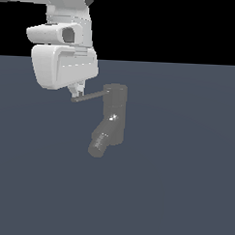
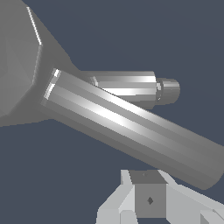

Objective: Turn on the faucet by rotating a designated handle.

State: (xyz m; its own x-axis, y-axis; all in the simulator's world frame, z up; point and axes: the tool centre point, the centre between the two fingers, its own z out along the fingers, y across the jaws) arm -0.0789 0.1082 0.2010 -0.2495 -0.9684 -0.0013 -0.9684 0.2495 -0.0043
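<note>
The faucet (image 1: 113,117) is a dark grey upright cylinder with a short thick spout (image 1: 100,142) angled down toward the exterior view's left. Its handle (image 1: 89,97), a thin straight rod, sticks out sideways from the cap toward the exterior view's left. My gripper (image 1: 78,92) hangs under the white hand, right at the rod's free end, and looks shut with nothing held. In the wrist view the handle (image 2: 131,124) runs diagonally across the picture, close above the fingertips (image 2: 148,199), which sit together. The spout (image 2: 135,86) shows behind the rod, and the faucet body (image 2: 17,65) fills one corner.
The faucet stands alone on a flat dark blue-grey floor (image 1: 184,190). The white arm and hand (image 1: 63,64) fill the upper part of the exterior view's left, over the handle's tip.
</note>
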